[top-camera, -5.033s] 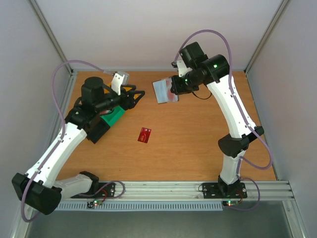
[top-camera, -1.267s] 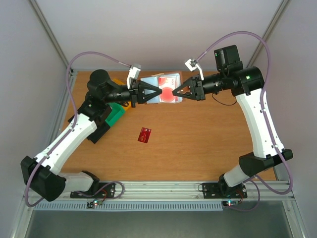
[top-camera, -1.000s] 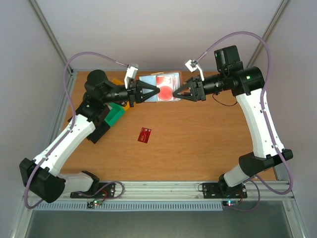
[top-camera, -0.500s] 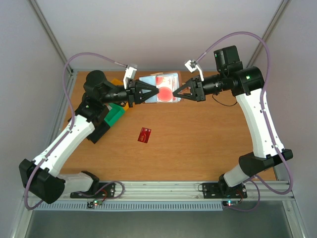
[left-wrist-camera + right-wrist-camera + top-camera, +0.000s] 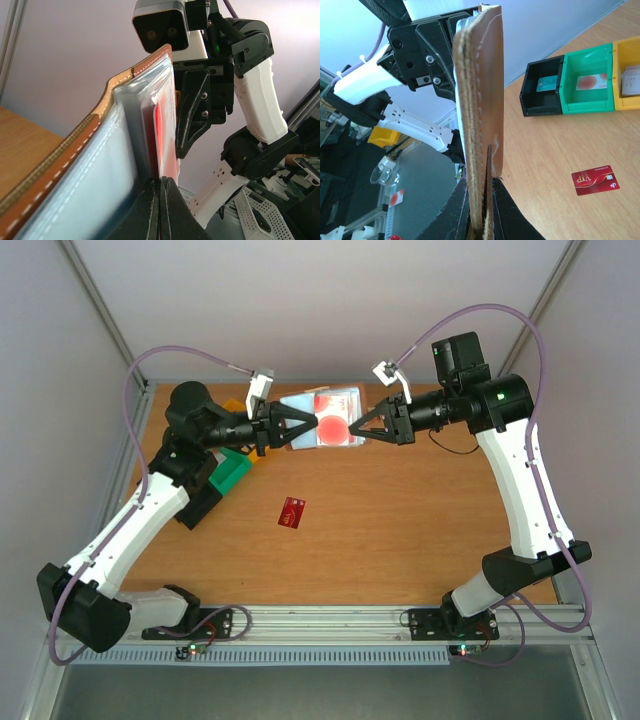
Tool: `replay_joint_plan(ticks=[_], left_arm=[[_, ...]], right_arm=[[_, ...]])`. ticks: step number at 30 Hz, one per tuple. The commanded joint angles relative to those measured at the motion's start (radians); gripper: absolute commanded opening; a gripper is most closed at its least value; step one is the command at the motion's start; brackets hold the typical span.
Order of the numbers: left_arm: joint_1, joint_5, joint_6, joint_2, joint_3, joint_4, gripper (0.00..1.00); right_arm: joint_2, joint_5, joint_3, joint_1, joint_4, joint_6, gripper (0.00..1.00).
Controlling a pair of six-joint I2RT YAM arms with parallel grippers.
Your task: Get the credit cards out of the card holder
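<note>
The card holder [image 5: 322,408], brown outside and pale blue inside, hangs open above the far middle of the table between both grippers. My right gripper [image 5: 352,428] is shut on its brown leather edge [image 5: 480,85], fingertips pinching the flap [image 5: 487,200]. A white card with red circles stands in the clear sleeves. My left gripper [image 5: 161,182] is shut on this card's lower edge, and in the top view [image 5: 308,426] it meets the holder from the left. A red credit card [image 5: 292,511] lies flat on the table, also seen in the right wrist view [image 5: 595,181].
A row of small bins stands at the left: black [image 5: 542,95], green [image 5: 585,82] and yellow [image 5: 627,75], each with a card inside. In the top view the green bin [image 5: 232,472] sits under my left arm. Grey walls close the cell.
My left gripper has risen, moved to the holder and closed. The right gripper has tightened on the holder's edge and moved up and sideways.
</note>
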Motion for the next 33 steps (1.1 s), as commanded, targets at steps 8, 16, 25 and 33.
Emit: replay_joint_plan(ticks=[8,16,25,33], left_arm=[[0.047,-0.001,0.014,-0.036,-0.007,-0.033,0.0],[0.031,0.046,0.023,-0.031,-0.016,0.021,0.0],[0.021,0.049,0.004,-0.008,-0.012,0.046,0.22],[0.001,0.028,-0.023,0.023,-0.004,0.073,0.35]], right_arm=[[-0.038,-0.002,0.01,-0.011,-0.001,-0.013,0.01],[-0.014,-0.025,0.035,-0.011,-0.003,0.014,0.01],[-0.02,-0.041,0.043,-0.011,0.004,0.015,0.01],[0.007,-0.08,0.095,-0.008,-0.036,-0.003,0.01]])
